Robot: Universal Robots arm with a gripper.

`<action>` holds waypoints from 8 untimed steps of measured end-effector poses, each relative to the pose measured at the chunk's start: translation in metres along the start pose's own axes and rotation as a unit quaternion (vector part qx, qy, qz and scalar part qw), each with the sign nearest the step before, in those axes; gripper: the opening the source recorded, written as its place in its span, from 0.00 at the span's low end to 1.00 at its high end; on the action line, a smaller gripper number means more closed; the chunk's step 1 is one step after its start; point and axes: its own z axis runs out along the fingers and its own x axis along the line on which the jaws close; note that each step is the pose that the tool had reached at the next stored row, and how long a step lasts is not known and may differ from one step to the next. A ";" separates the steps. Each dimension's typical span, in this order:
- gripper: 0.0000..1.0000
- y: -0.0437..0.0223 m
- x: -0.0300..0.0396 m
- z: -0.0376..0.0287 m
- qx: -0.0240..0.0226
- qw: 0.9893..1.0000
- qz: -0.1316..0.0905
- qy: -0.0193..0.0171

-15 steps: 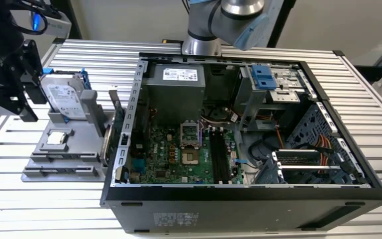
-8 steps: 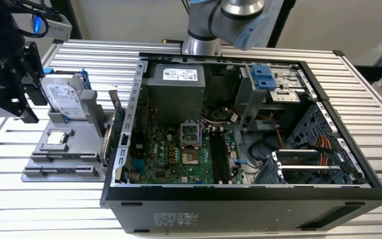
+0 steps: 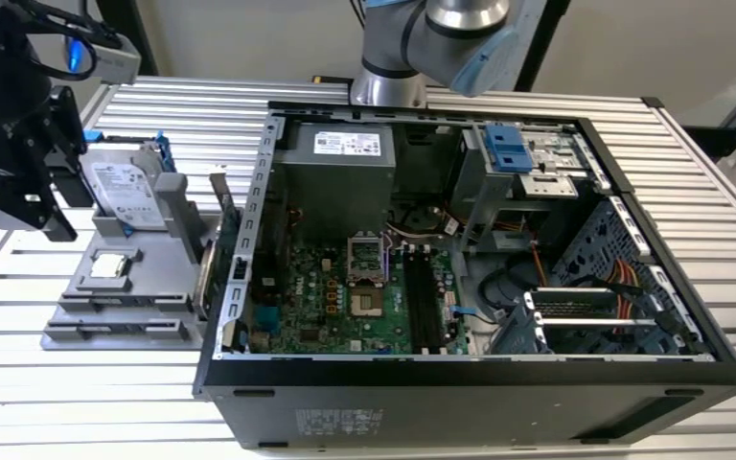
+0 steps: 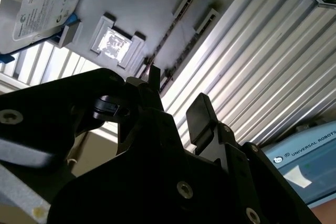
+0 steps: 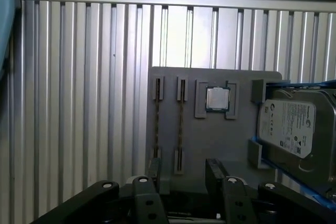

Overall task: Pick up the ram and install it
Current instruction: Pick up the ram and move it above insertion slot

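The ram (image 5: pixel 181 124) stands on its thin edge in the grey holder tray (image 5: pixel 210 145), each end caught in a small slot bracket. A second stick (image 5: pixel 157 124) of the same kind runs parallel, just beside it. Neither is in my grip: my gripper (image 5: pixel 185 167) hangs above the tray with its two black fingers (image 5: pixel 215 170) spread wide and nothing between them, apart from both sticks. In the first wrist view the gap between my fingers falls roughly in line with the ram.

Across the tray from the sticks sits the square silver processor chip (image 5: pixel 217 99) in its own recess. Past that is the hard drive (image 5: pixel 294 129), propped in a blue frame (image 5: pixel 254 142) at the tray's edge. The tray rests on a ribbed aluminium table (image 5: pixel 79 103).

In the exterior view the open computer case (image 3: pixel 471 383) lies just beside the tray, on the exterior view's right. Its motherboard (image 3: pixel 330 307) is exposed, and the long black memory slots (image 3: pixel 422 302) are well apart from my fingers.
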 end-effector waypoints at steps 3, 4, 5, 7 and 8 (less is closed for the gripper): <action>1.00 0.0000 0.0000 0.0015 0.000 1.000 0.000 0.000; 1.00 0.0000 0.0000 0.0020 0.000 1.000 0.000 0.000; 1.00 0.0000 0.0000 0.0027 0.000 1.000 0.000 0.000; 1.00 0.0000 0.0000 0.0040 0.000 1.000 0.000 0.001; 1.00 0.0000 0.0000 0.0047 0.000 1.000 0.000 0.001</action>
